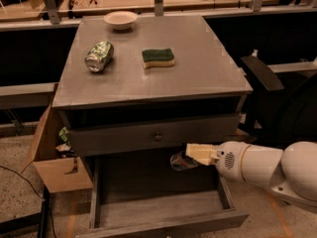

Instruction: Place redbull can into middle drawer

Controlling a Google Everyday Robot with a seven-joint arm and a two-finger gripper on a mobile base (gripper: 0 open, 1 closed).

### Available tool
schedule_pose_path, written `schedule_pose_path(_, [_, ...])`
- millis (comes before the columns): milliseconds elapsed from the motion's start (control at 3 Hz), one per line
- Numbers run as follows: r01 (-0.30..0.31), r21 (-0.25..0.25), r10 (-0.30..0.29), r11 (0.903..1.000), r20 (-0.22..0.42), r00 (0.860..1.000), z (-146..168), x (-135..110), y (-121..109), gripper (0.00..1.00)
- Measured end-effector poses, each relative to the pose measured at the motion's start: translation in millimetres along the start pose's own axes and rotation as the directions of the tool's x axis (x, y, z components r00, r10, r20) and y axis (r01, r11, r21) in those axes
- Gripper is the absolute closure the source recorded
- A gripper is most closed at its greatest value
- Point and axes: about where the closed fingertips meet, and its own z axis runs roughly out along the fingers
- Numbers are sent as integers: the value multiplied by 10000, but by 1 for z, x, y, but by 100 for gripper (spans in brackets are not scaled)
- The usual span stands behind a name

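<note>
The redbull can is held sideways in my gripper, whose cream fingers are shut on it. My white arm reaches in from the right. The can hangs just below the closed upper drawer front with a round knob. It is above the back part of the open middle drawer, a wide shallow grey drawer pulled out toward the camera. The drawer floor under the can is bare. The can touches nothing but the gripper.
On the cabinet top lie a green-and-white can on its side, a green sponge and a white bowl. A cardboard box stands at the left. A dark office chair stands at the right.
</note>
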Motion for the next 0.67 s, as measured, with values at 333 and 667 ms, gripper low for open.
schedule_pose_path(333, [45, -180, -45, 9998, 17, 10000, -1, -3, 9, 100])
schedule_pose_path(667, [-324, -36, 323, 9995, -205, 9993, 25, 19, -9, 100])
